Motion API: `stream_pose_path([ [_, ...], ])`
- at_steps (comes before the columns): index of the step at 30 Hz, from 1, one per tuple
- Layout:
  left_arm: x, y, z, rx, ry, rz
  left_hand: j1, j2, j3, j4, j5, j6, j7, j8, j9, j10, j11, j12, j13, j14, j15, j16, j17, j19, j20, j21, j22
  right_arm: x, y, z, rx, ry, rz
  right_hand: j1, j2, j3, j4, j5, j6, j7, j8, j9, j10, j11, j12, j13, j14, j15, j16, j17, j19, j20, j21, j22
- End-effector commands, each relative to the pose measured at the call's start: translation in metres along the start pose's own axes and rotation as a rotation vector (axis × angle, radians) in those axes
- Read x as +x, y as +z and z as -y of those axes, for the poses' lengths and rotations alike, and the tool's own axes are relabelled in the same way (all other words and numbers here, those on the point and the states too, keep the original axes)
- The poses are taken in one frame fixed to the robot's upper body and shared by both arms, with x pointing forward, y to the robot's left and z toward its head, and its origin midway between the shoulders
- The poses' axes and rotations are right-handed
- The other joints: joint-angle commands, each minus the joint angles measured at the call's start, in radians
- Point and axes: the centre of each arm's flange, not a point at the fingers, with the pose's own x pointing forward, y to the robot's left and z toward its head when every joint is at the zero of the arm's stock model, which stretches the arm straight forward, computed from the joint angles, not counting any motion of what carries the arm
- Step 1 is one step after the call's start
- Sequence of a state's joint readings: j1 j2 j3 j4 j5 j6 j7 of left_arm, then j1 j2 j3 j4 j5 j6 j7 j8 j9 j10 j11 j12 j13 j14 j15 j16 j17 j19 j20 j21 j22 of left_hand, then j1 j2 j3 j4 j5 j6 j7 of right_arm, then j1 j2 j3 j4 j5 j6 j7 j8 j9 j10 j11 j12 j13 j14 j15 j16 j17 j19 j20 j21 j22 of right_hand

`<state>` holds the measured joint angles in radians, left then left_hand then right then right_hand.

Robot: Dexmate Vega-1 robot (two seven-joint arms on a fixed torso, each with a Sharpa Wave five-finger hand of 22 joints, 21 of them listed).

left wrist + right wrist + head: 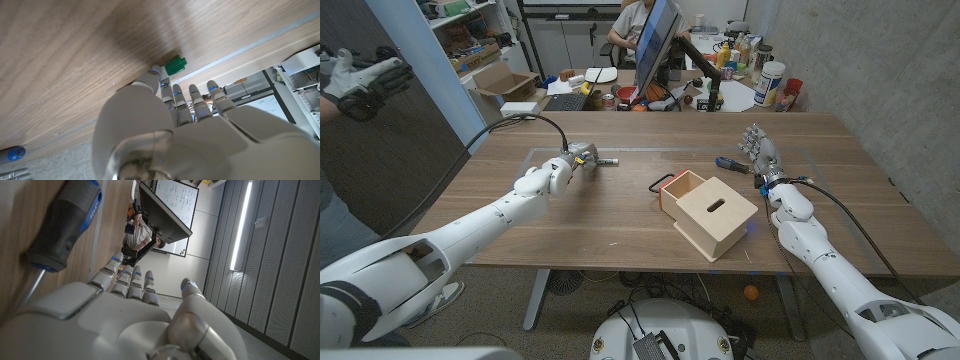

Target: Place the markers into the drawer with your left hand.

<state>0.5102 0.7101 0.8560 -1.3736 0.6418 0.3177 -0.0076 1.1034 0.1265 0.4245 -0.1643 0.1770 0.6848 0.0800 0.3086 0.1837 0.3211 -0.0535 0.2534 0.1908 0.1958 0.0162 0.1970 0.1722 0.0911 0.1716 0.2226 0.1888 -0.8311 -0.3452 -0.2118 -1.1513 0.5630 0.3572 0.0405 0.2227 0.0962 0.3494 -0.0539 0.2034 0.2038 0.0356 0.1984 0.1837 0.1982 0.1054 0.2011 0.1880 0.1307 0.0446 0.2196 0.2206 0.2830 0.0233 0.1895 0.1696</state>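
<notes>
while left hand [572, 163] reaches marker [605, 162], fingers extended.

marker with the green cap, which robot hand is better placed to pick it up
Left. The left robot hand is already at the marker, fingers around it. The right robot hand stands across the table, past the drawer.

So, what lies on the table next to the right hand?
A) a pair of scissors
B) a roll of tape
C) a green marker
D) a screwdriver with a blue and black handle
D: a screwdriver with a blue and black handle lies on the table just beside the right hand, and the right wrist view shows its handle and metal shaft up close.
</notes>
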Motion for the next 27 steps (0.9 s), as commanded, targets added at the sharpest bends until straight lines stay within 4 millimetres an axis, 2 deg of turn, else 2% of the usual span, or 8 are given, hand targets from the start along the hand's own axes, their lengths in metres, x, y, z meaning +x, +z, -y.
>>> stream_pose_path([
  [1,0.0,-0.002,0.011,-0.005,-0.01,-0.011,0.013,0.004,-0.006,0.0,-0.005,0.383,0.025,0.011,0.034,0.021,-0.002,-0.001,0.003,0.005,-0.001,-0.006,0.001,0.002,0.004,0.003,0.002,0.003,-0.004,-0.003,0.007,0.004,-0.007,-0.009,0.001,0.0,-0.003,0.006,0.003,-0.006,-0.004,0.002,0.011,-0.004,-0.001,0.004,0.007,0.0,0.001,0.004,0.002,0.006,0.002,0.002],
  [7,0.0,0.001,0.015,-0.001,0.01,-0.01,0.017,0.005,-0.008,0.0,-0.006,0.389,0.029,0.015,0.041,0.029,-0.005,-0.001,0.003,0.01,-0.003,-0.005,0.001,0.004,0.005,0.004,0.002,0.005,-0.004,-0.004,0.007,0.01,-0.007,-0.009,0.0,0.0,-0.004,0.007,0.004,-0.007,-0.003,0.002,0.012,-0.003,-0.001,0.004,0.008,0.0,0.001,0.004,0.001,0.006,0.002,0.002],
  [9,0.001,0.002,0.014,-0.008,0.032,-0.014,0.017,0.007,-0.01,0.002,-0.006,0.382,0.018,0.013,0.045,0.031,-0.002,-0.002,0.003,0.013,-0.003,-0.004,0.001,0.006,0.005,0.004,0.002,0.006,-0.003,-0.004,0.006,0.011,-0.006,-0.01,0.0,0.0,-0.004,0.007,0.005,-0.007,-0.003,0.002,0.011,-0.004,-0.001,0.004,0.009,0.0,0.002,0.004,0.001,0.006,0.002,0.002],
  [12,0.001,0.004,0.006,-0.012,0.056,-0.01,0.016,0.008,-0.012,0.004,-0.005,0.377,0.009,0.008,0.044,0.035,-0.003,-0.003,0.004,0.023,-0.003,-0.001,0.001,0.007,0.004,0.004,0.002,0.007,-0.002,-0.004,0.004,0.013,-0.005,-0.011,0.0,0.0,-0.004,0.007,0.004,-0.006,-0.003,0.002,0.011,-0.005,-0.001,0.004,0.009,0.001,0.002,0.004,0.001,0.007,0.002,0.002],
  [19,0.003,0.012,-0.012,-0.008,0.089,-0.017,0.016,0.007,-0.016,0.004,-0.005,0.382,0.012,0.01,0.048,0.042,0.0,-0.004,0.004,0.029,-0.003,-0.001,0.001,0.009,0.003,0.004,0.002,0.01,-0.004,-0.001,0.014,0.019,-0.004,-0.011,-0.001,0.0,-0.005,0.007,0.005,-0.007,-0.003,0.002,0.011,-0.005,-0.001,0.005,0.009,0.001,0.001,0.004,0.0,0.007,0.002,0.002],
  [27,-0.003,0.022,-0.02,-0.022,0.11,-0.025,0.016,0.005,-0.019,0.004,-0.003,0.386,0.004,0.008,0.047,0.044,0.0,-0.006,0.005,0.031,0.001,-0.002,0.001,0.007,0.004,0.003,0.002,0.017,-0.007,-0.003,0.025,0.038,-0.007,-0.011,-0.001,0.0,-0.005,0.007,0.006,-0.007,-0.003,0.002,0.012,-0.004,-0.001,0.005,0.01,0.001,0.001,0.004,0.0,0.008,0.002,0.002],
])
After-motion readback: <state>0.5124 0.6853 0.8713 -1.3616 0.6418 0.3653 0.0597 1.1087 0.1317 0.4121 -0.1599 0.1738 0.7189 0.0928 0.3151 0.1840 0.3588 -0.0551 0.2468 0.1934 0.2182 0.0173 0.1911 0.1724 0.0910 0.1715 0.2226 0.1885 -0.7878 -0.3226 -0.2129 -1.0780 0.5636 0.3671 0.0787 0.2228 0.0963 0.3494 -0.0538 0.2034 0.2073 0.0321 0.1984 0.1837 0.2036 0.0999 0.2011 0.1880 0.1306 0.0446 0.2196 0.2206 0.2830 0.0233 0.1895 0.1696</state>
